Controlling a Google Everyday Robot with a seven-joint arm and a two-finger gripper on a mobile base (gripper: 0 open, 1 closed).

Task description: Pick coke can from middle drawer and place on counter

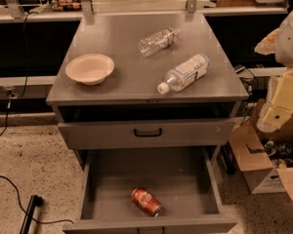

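Note:
The coke can (146,202) lies on its side on the floor of the middle drawer (185,179), near its front edge. The drawer is pulled wide open. Above it is the counter (122,38), the flat grey top of the cabinet. My gripper (279,112) hangs at the right edge of the view, beside the cabinet's right side and level with the counter's front. It is well away from the can and holds nothing that I can see.
On the counter are a cream bowl (90,68) at the left and two clear plastic bottles (158,41) (184,73) lying down. A drawer front with a black handle (147,132) sits above the open drawer. A cardboard box (263,165) stands on the floor at the right.

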